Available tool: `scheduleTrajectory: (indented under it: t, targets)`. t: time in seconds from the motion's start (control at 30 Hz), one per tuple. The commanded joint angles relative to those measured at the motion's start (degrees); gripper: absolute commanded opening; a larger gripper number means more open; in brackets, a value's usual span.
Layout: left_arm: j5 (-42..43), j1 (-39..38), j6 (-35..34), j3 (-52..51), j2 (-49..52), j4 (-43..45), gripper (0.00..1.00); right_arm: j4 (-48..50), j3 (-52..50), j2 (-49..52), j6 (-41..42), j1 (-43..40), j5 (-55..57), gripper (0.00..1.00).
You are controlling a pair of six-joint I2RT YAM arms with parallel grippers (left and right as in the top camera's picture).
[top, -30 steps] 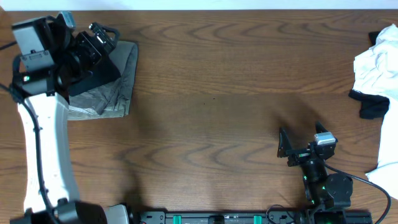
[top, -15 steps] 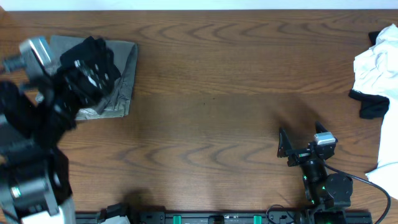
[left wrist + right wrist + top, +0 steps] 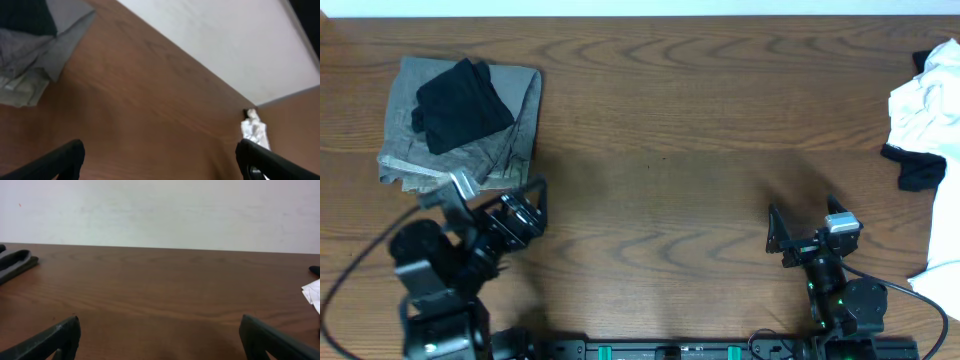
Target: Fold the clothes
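Soft matt cloth clothes point(image 3: 460, 125) on smooth wood-grain table point(image 3: 700, 110).

No readable text, labels, brands or numbers in any view — nothing legible on clothes or arms.

Black garment point(image 3: 463, 103): folded into a small compact bundle, upper left of the frame, lying on top of the trousers.
Grey trousers point(image 3: 515, 130): folded into a rough rectangle, creased, layered edges showing.
White garment point(image 3: 925, 105): crumpled, unfolded, at the right edge, partly cut off; a small dark piece point(image 3: 917, 168) lies against it.
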Motion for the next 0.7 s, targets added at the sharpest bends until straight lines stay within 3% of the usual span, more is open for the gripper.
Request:
scheduleTrajectory:
  t: [0.0, 0.3, 0.53, 0.67]
  targets:
    - [-2.5, 0.0, 0.7, -7.2, -4.1, 4.5, 0.98, -0.2, -0.1, -0.3, -0.7, 0.4, 0.3, 0.99]
    - [-26.7, -6.5, 0.8, -21.7, -14.1, 17.1, 0.98, -0.2, -0.1, -0.3, -0.7, 0.4, 0.3, 0.99]
    - [-37.0, -8.2, 0.8, -25.4, -16.5, 21.4, 0.98, -0.2, -0.1, -0.3, -0.7, 0.4, 0.3, 0.99]
    - [-38.8, -8.3, 0.8, -29.5, -18.6, 24.5, 0.98, -0.2, -0.1, -0.3, -0.7, 0.4, 0.3, 0.99]
